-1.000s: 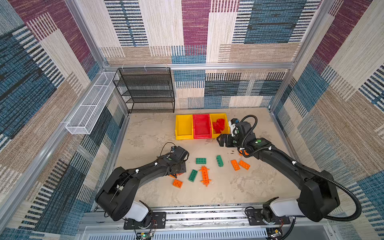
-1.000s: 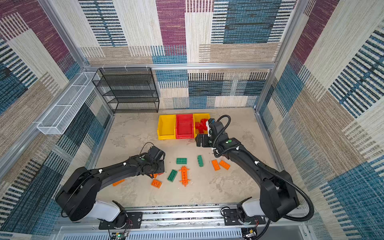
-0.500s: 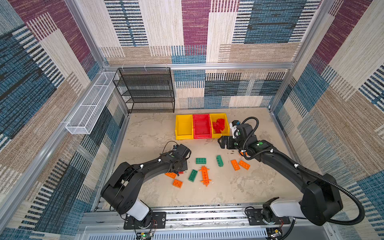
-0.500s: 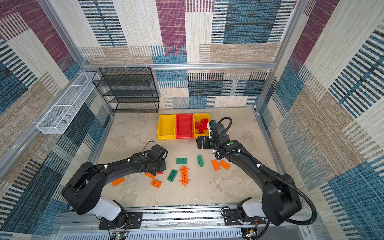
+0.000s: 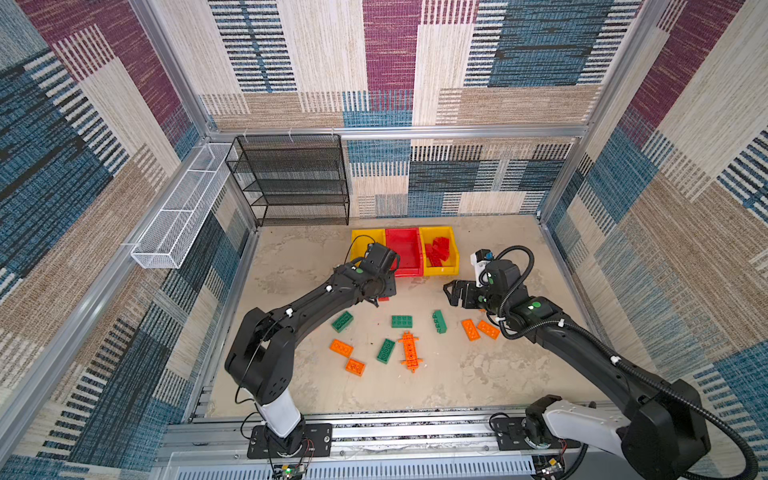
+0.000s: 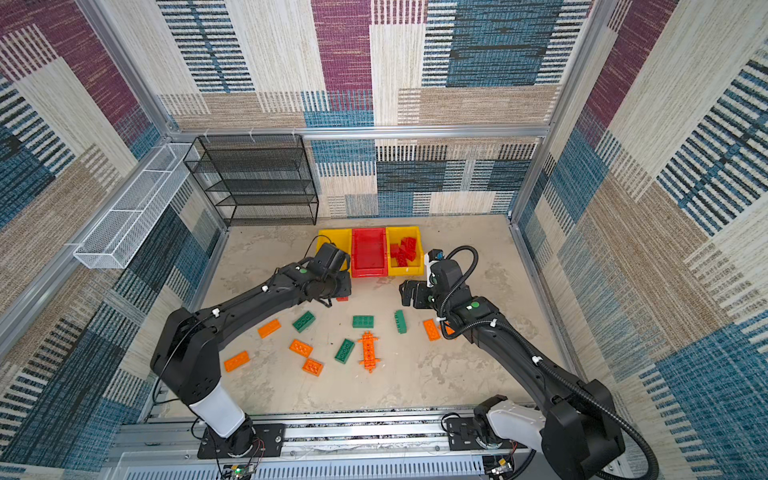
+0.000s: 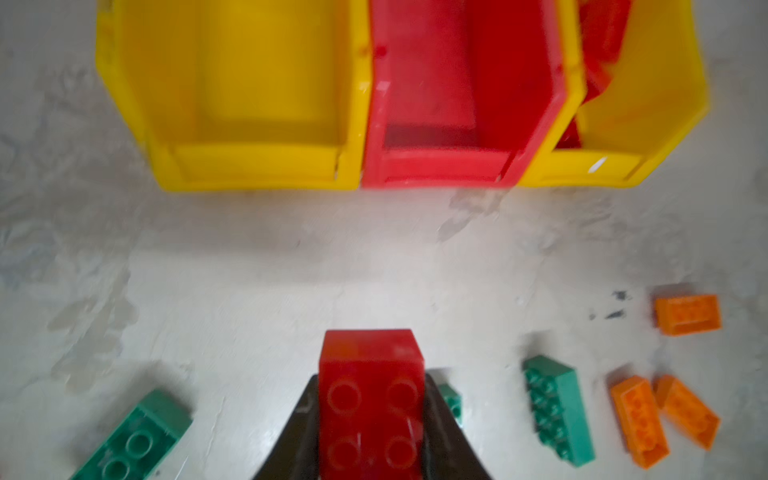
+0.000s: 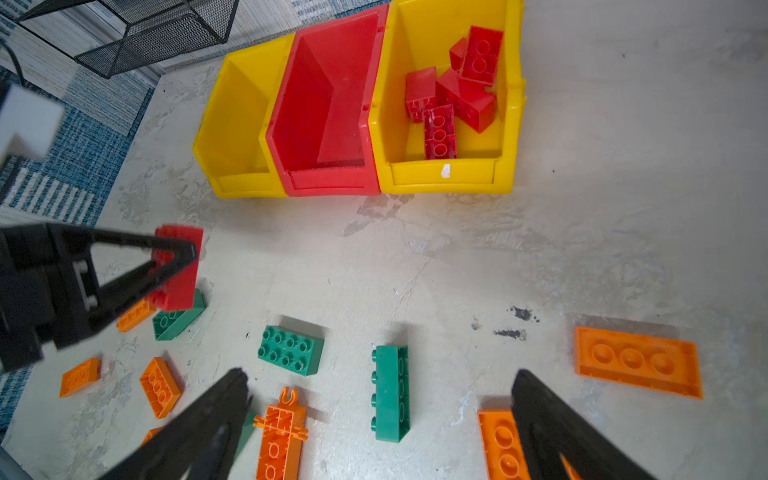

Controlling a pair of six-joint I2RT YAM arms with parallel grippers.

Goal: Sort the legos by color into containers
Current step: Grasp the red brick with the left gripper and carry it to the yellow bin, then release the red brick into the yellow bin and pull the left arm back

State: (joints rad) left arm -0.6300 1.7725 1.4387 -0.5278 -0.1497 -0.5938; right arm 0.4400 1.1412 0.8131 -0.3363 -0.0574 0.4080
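One red brick (image 7: pixel 370 353) is pinched in the left hand (image 7: pixel 370 395) over the bench (image 5: pixel 316 266); the right hand (image 5: pixel 452 294) stands spread wide.

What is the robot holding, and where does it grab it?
Left gripper pinches a red brick by its long sides. Right gripper is open, holding nothing.

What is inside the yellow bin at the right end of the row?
Several red bricks, loosely piled in this yellow bin. The floor beneath the pile is covered, so nothing under it can be seen.

Mottled beige tabletop (image 5: pixel 478 374) bears three bins (image 5: pixel 409 272) and scattered bricks (image 5: pixel 401 321).
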